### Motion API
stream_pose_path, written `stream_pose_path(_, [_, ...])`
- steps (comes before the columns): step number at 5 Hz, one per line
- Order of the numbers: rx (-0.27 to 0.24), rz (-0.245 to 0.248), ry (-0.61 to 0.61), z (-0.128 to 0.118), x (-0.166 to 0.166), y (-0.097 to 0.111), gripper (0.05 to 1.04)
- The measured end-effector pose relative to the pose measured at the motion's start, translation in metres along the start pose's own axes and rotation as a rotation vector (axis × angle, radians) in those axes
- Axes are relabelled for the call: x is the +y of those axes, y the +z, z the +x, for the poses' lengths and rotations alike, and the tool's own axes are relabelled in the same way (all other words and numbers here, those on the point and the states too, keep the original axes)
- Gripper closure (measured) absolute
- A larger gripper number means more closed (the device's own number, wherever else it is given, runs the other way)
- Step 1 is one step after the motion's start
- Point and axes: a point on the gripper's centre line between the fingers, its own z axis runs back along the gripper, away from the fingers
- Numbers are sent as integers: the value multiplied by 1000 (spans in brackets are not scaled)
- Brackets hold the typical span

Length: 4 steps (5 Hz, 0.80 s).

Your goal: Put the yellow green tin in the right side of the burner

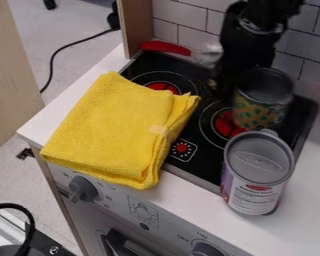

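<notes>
Camera view. Gripper (224, 82), one: at the stove's (206, 161) back right, close by the yellow green tin; whether released, clenched or grasping the tin, cannot tell. Yellow green tin (257, 111), one: upright at the right burner's (221, 123) right side; contact with stovetop, cannot tell. Likely hazards: a knock to the purple-white can (254, 182) from a forward drift, given the narrow spacing; a tip from an early or sideways release. Count: tins and cans, two; burners, two; yellow cloth (112, 129), one; red handle (165, 48), one; knobs (83, 188), two.
</notes>
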Motion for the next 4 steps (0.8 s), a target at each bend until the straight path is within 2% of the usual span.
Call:
stream_pose_path(1, [12,9,-4,-16,3,3,84])
stream_pose_path(2, [14,-4,-9,-33,3,7,84])
stream_pose_path(3, [36,-2,3,-46,1,12,84])
stream_pose_path(4, [34,-8,-5,-52,1,13,84])
